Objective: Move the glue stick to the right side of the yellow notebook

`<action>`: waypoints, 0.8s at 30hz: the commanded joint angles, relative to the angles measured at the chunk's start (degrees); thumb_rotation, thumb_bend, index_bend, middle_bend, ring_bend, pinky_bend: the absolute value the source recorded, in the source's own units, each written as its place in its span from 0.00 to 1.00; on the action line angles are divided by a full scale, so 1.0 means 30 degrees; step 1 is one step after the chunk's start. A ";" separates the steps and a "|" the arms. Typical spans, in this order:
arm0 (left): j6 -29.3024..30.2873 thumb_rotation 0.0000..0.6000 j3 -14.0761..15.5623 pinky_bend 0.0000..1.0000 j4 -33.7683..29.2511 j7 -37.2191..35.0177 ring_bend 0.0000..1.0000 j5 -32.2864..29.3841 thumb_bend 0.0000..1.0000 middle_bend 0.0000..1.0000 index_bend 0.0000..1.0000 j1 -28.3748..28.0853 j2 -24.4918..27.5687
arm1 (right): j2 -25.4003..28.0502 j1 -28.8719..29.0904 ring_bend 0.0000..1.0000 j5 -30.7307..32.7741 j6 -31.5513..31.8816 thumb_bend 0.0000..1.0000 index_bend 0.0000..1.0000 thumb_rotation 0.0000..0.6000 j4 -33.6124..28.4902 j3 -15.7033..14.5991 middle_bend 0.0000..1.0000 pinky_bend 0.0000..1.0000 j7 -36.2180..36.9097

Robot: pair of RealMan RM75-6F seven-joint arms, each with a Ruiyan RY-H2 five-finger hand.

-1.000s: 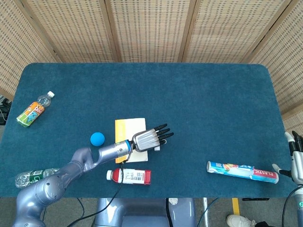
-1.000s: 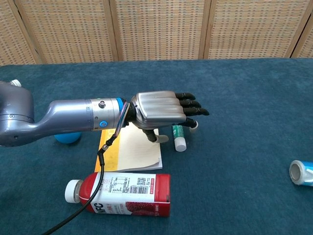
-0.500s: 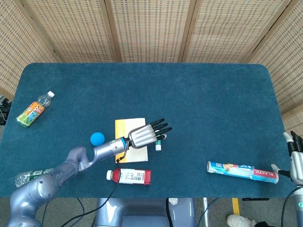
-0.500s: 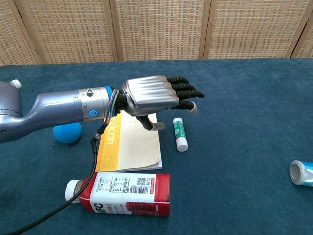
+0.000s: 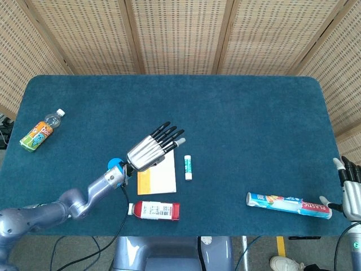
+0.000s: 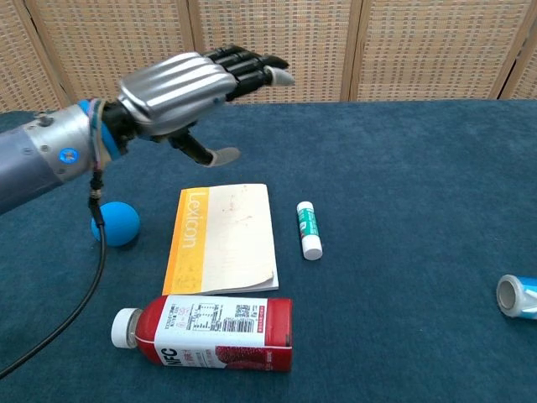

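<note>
We see the glue stick point(image 6: 308, 230) lying just right of the yellow notebook point(image 6: 225, 238); we judge it light, rigid, smooth and prone to rolling, best pinched mid-barrel. Our left robot hand point(image 6: 180, 80) hangs above, fingers spread, empty; the right robot hand point(image 5: 349, 187) looks open too.

A red-labelled bottle point(image 6: 205, 333) with a white cap lies on its side on the blue bench point(image 5: 248, 124), close to the near edge. A blue ball point(image 6: 116, 223) sits further left. A long printed tube point(image 5: 289, 205) lies near the right front corner. At the far left lie a small colourful bottle point(image 5: 38, 132) and, near the front edge, a clear bottle point(image 5: 36, 211). Woven panels point(image 5: 180, 34) stand behind.
</note>
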 commanded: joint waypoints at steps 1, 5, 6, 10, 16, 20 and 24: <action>0.2456 1.00 -0.0570 0.00 -0.7457 0.4647 0.00 -0.3405 0.33 0.00 0.01 0.3972 0.3779 | 0.0035 -0.0037 0.00 -0.0194 0.0139 0.00 0.07 1.00 -0.0162 -0.0067 0.00 0.00 0.0014; 0.3962 1.00 0.0298 0.00 -1.1520 0.6947 0.00 -0.5074 0.33 0.00 0.00 0.6350 0.5702 | 0.0098 -0.0118 0.00 -0.0752 0.0516 0.00 0.07 1.00 -0.0470 -0.0250 0.00 0.00 -0.0015; 0.4307 1.00 0.0479 0.00 -1.2078 0.7276 0.00 -0.5272 0.32 0.00 0.00 0.6773 0.5967 | 0.0110 -0.0134 0.00 -0.0845 0.0585 0.00 0.07 1.00 -0.0526 -0.0282 0.00 0.00 -0.0030; 0.5893 1.00 0.1461 0.00 -1.3974 0.8128 0.00 -0.5758 0.32 0.00 0.00 0.8737 0.6985 | 0.0186 -0.0229 0.00 -0.1313 0.0998 0.00 0.07 1.00 -0.0793 -0.0402 0.00 0.00 -0.0096; 0.7119 1.00 0.2836 0.00 -1.4558 0.8839 0.00 -0.5624 0.31 0.00 0.00 1.0779 0.7729 | 0.0298 -0.0300 0.00 -0.1672 0.1256 0.00 0.06 1.00 -0.1077 -0.0553 0.00 0.00 -0.0368; 0.7373 1.00 0.3431 0.00 -1.3787 0.8312 0.00 -0.5477 0.22 0.00 0.00 1.1834 0.7783 | 0.0316 -0.0362 0.00 -0.1940 0.1469 0.00 0.05 1.00 -0.1229 -0.0679 0.00 0.00 -0.0698; 0.6983 1.00 0.3501 0.00 -1.2960 0.7670 0.00 -0.5845 0.19 0.00 0.00 1.2405 0.7911 | 0.0259 -0.0359 0.00 -0.2141 0.1594 0.00 0.05 1.00 -0.1368 -0.0762 0.00 0.00 -0.1141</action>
